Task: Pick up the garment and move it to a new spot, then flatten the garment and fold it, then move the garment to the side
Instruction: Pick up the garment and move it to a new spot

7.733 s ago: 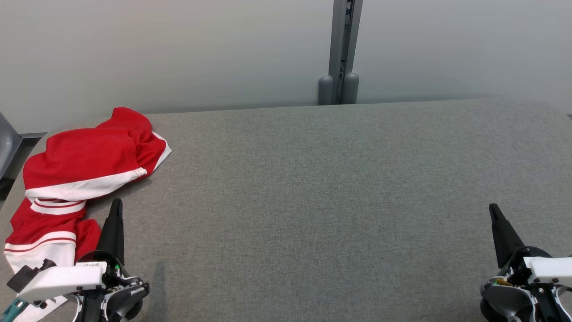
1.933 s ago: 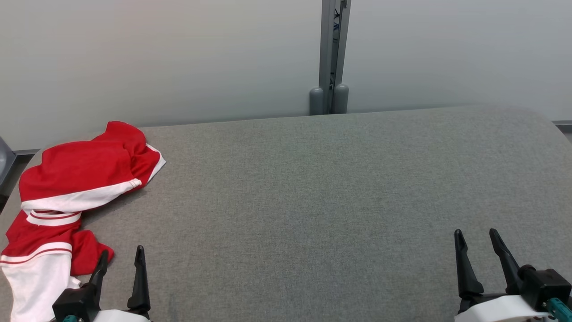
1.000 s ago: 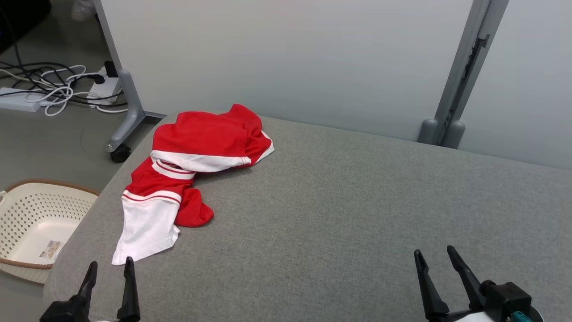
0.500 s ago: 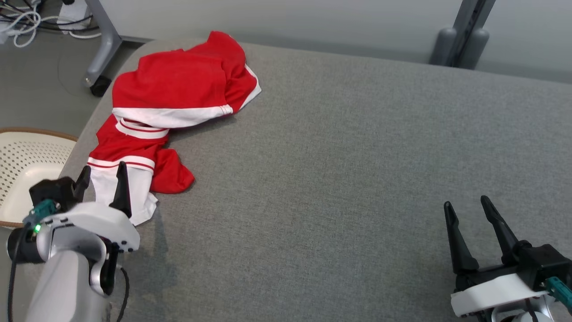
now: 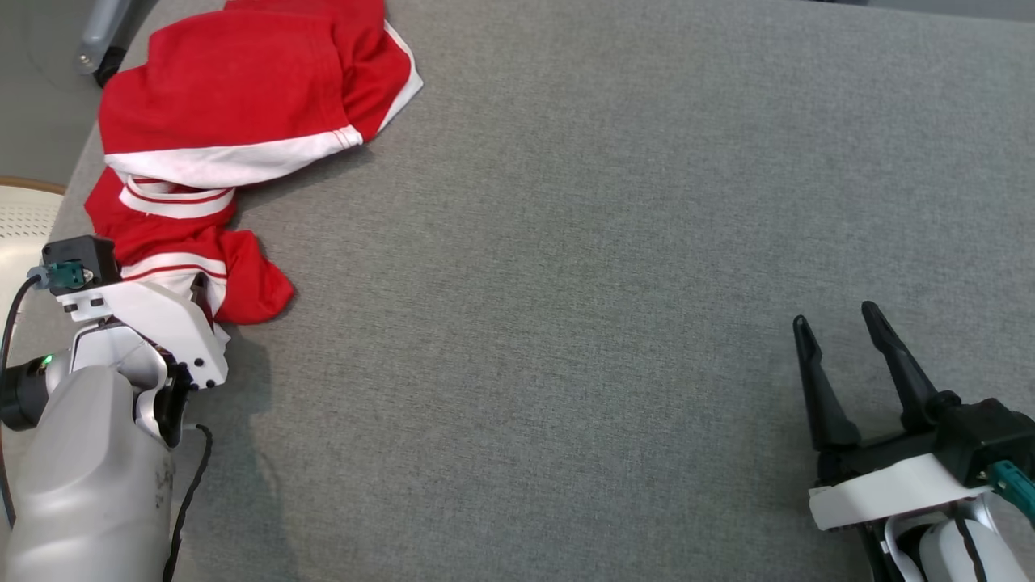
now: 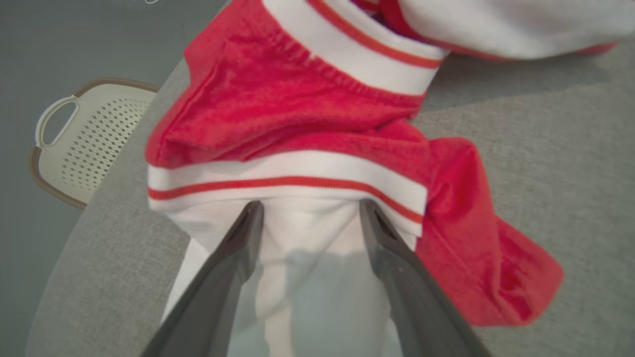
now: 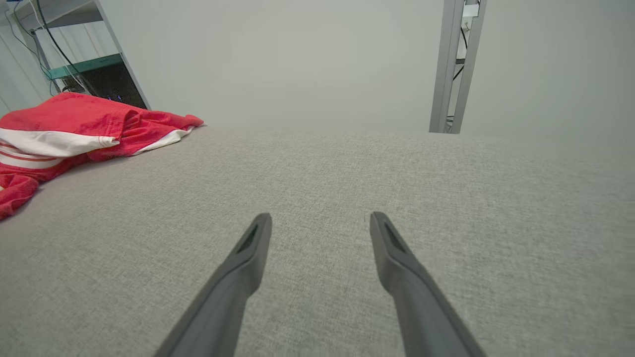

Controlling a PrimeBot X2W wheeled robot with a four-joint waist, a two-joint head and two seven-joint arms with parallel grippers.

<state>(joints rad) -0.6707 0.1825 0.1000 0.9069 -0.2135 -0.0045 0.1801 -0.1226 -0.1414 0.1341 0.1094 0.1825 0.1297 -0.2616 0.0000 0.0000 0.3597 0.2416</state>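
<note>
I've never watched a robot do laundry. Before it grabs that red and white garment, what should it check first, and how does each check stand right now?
1. The left claw is open: ok; its fingers stand apart.
2. The left claw is lined up on the garment: ok; the white end lies between the fingers.
3. The fingers are down on the cloth: ok; the fingertips are at the white fabric.
4. The right claw is out of the way: ok; it is open over the table, far from the garment.
5. The garment is well away from the table's edge: not ok; it lies along the edge, with a basket just beyond.
</note>
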